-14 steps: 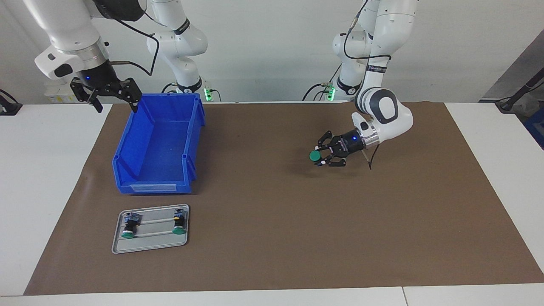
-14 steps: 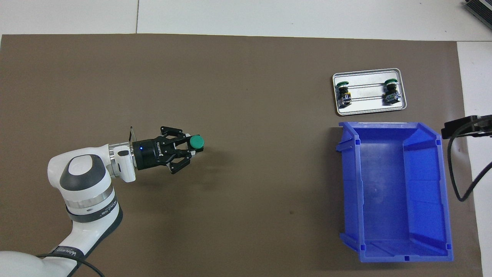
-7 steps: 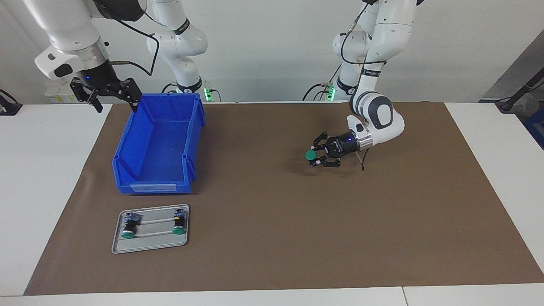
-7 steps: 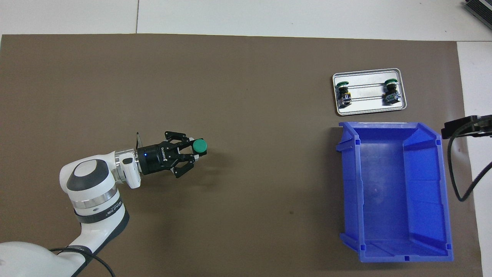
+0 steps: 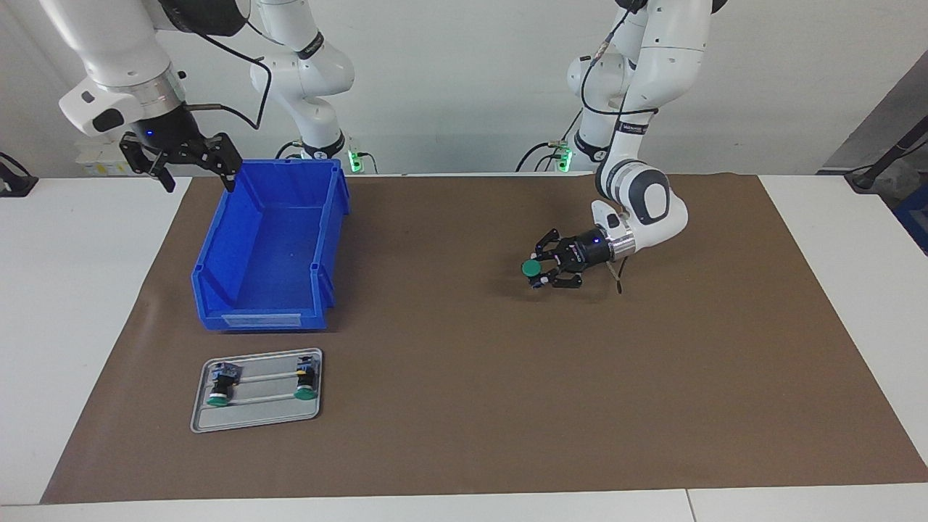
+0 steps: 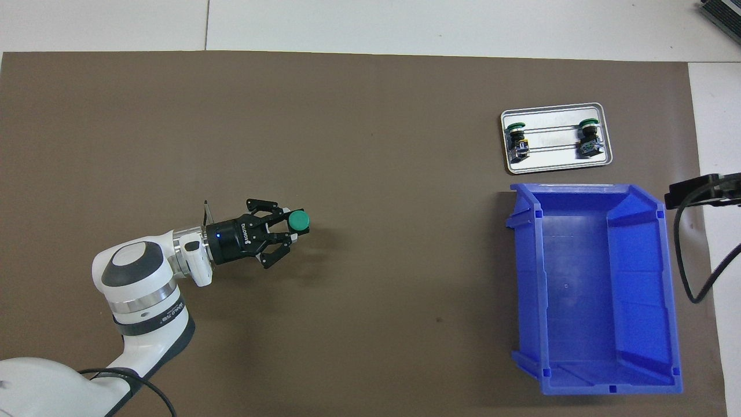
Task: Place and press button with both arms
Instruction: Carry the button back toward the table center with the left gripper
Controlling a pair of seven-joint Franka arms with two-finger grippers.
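In the overhead view, the left arm came in from about seven o'clock, and its black two-finger left gripper (image 6: 288, 228) lay almost level over the bare brown mat (image 6: 359, 174), pointing toward three o'clock. Its fingers were partly closed around the black body of the small push-button with the round flat green cap (image 6: 299, 219), so the button was held in the air above the mat, in the half of the table at the left arm's end, with its cap facing up. The button did not touch the mat. At about four o'clock the big blue plastic bin (image 6: 596, 341) stood on the mat, open and with nothing in it. The right gripper (image 5: 190, 165) waited high up by the corner of this bin farthest from the robots, its fingers spread wide and holding nothing. Farther from the robots, at about two o'clock and just beside the bin, the flat grey metal tray (image 6: 556, 167) carried two more green-capped buttons (image 6: 516, 134), well apart from each other.
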